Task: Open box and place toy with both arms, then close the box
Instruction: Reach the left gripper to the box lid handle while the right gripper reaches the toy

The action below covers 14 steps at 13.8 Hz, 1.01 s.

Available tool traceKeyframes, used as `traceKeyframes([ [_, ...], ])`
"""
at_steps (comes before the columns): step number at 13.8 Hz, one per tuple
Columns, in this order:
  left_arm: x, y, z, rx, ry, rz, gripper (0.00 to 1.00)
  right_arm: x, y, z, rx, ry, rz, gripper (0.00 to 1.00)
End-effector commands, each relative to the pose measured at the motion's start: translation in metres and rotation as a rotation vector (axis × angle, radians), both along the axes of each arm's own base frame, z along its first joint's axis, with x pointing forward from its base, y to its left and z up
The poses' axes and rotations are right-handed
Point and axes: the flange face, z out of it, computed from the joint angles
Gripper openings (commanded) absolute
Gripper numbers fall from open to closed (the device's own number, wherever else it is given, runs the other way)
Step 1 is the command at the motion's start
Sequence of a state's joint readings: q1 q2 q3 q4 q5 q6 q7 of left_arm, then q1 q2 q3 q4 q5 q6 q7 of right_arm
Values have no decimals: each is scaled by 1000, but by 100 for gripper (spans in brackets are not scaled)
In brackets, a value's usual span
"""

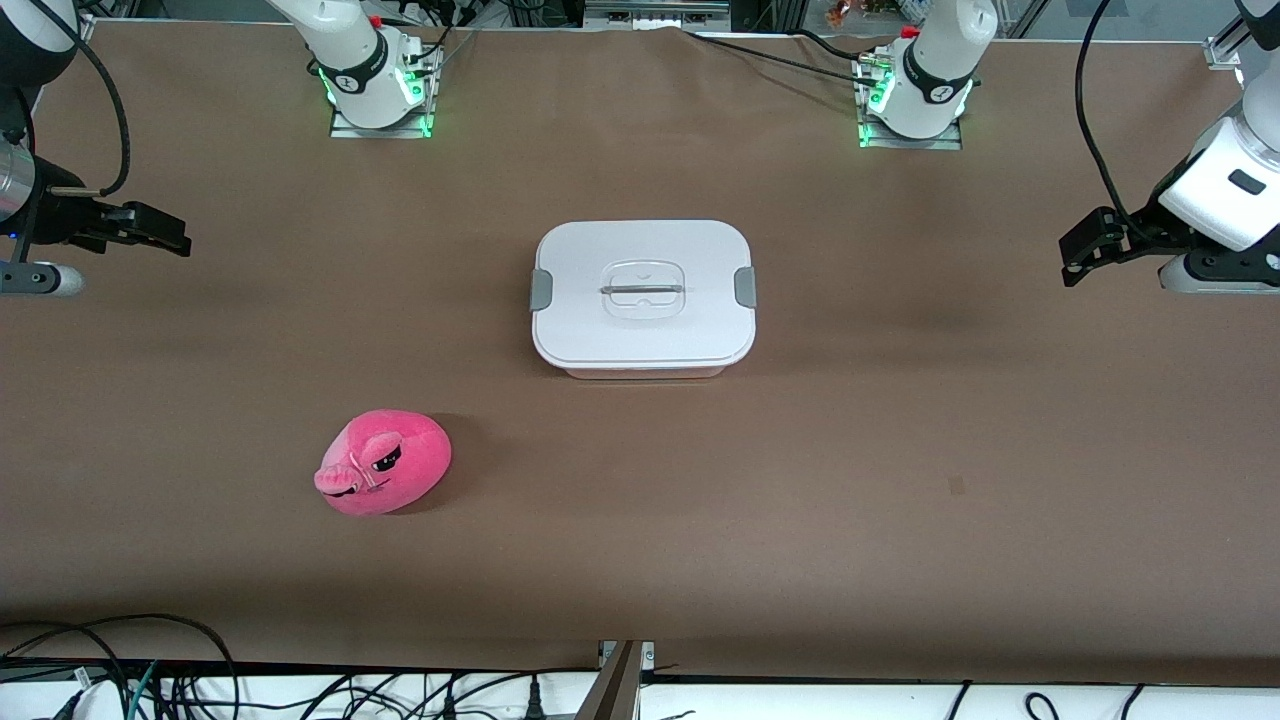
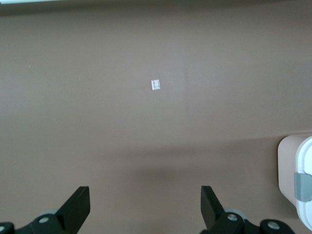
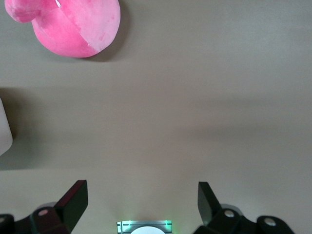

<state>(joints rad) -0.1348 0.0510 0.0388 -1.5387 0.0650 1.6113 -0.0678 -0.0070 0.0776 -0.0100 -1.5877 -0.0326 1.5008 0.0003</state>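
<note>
The box (image 1: 645,295) stands in the middle of the table with its white lid on, grey clips on both short sides and a clear handle in the centre. The pink plush toy (image 1: 383,462) lies nearer the front camera than the box, toward the right arm's end. My right gripper (image 1: 165,235) hangs open and empty above the table at the right arm's end. My left gripper (image 1: 1075,255) hangs open and empty above the left arm's end. The right wrist view shows the toy (image 3: 73,24) and a box corner (image 3: 4,129). The left wrist view shows a box edge (image 2: 300,178).
The brown table (image 1: 900,450) carries a small pale mark (image 2: 155,85) toward the left arm's end. The two arm bases (image 1: 375,85) (image 1: 915,95) stand along the edge farthest from the front camera. Cables hang below the nearest edge.
</note>
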Motion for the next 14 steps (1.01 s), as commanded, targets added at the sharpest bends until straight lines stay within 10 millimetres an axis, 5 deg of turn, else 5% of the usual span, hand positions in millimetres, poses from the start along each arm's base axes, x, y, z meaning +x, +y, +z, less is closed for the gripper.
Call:
traceKeyframes([
  [1,-2,-10,-4,-80,57,-9,100,10,1,-2,8,-16,-12,100],
  [3,0,-23,-12,-141,81,-18,100,15,6,-6,7,-30,-2,100],
  [5,5,-56,-36,-168,133,-66,100,21,9,-17,14,-25,3,100],
  [7,4,-106,-60,-168,185,-152,100,32,13,-40,30,1,6,100],
  [11,-29,-224,-102,-191,299,-499,100,59,60,-100,37,4,96,100],
  [14,-36,-282,-150,-231,334,-688,100,73,70,-142,51,-7,155,100],
])
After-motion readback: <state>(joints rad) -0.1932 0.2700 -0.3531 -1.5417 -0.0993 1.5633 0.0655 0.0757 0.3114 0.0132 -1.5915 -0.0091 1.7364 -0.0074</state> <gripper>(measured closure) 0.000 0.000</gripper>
